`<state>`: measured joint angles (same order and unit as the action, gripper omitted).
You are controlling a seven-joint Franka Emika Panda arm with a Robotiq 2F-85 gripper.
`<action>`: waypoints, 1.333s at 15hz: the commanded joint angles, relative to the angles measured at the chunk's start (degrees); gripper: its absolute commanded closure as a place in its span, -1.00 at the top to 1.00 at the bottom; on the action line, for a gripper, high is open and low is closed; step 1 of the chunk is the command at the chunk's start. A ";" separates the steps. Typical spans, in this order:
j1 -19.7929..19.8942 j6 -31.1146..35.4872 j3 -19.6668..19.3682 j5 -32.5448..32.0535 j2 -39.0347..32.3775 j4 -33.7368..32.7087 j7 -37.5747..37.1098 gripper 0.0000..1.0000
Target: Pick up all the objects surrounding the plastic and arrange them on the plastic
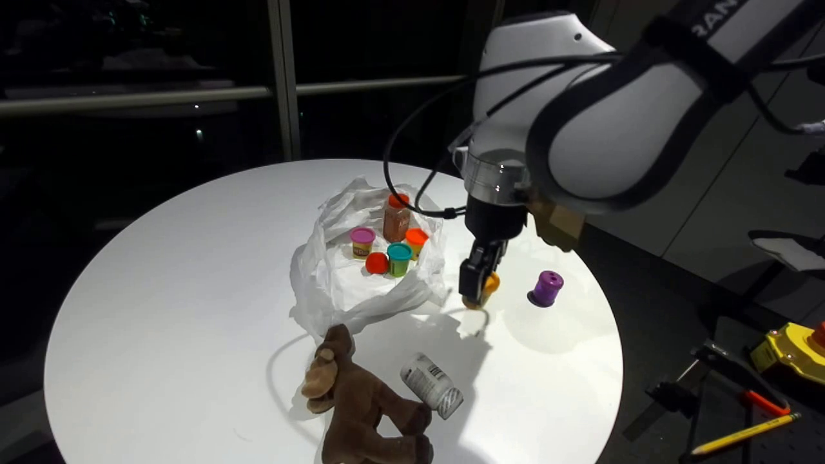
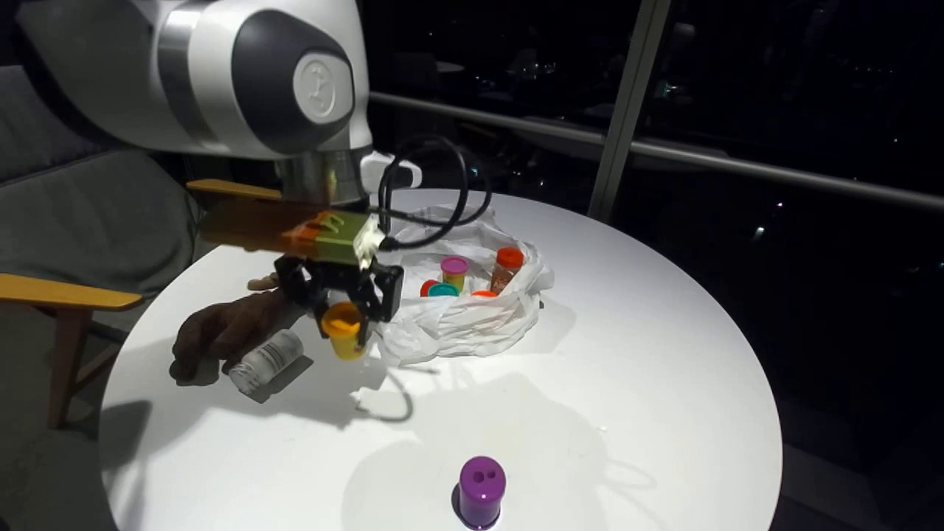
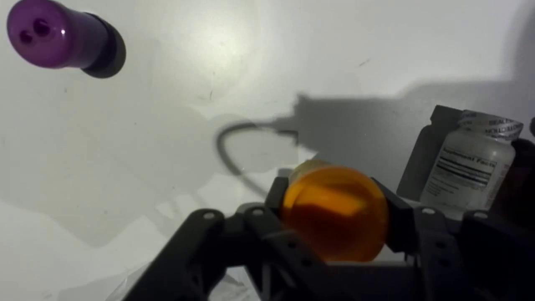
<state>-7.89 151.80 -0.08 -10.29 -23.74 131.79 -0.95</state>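
My gripper is shut on a yellow cup with an orange lid; the cup leans between the fingers, well above the table. The white crumpled plastic lies behind it. On the plastic stand a pink-lidded cup, a teal-lidded cup, an orange-lidded cup, a small red piece and a red-capped jar. Off it are an upright purple piece with two holes, a grey-white bottle on its side and the brown plush animal, near the plastic's edge.
All of this is on a round white table. A black cable loops out beside the wrist. In an exterior view a wooden-armed chair stands by the table; a stand with a yellow-red device is beyond its rim.
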 commanded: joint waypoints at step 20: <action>1.45 -20.92 3.78 4.30 -32.49 -56.80 3.68 -0.53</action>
<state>-5.98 133.31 3.05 -7.23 -52.96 81.10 1.31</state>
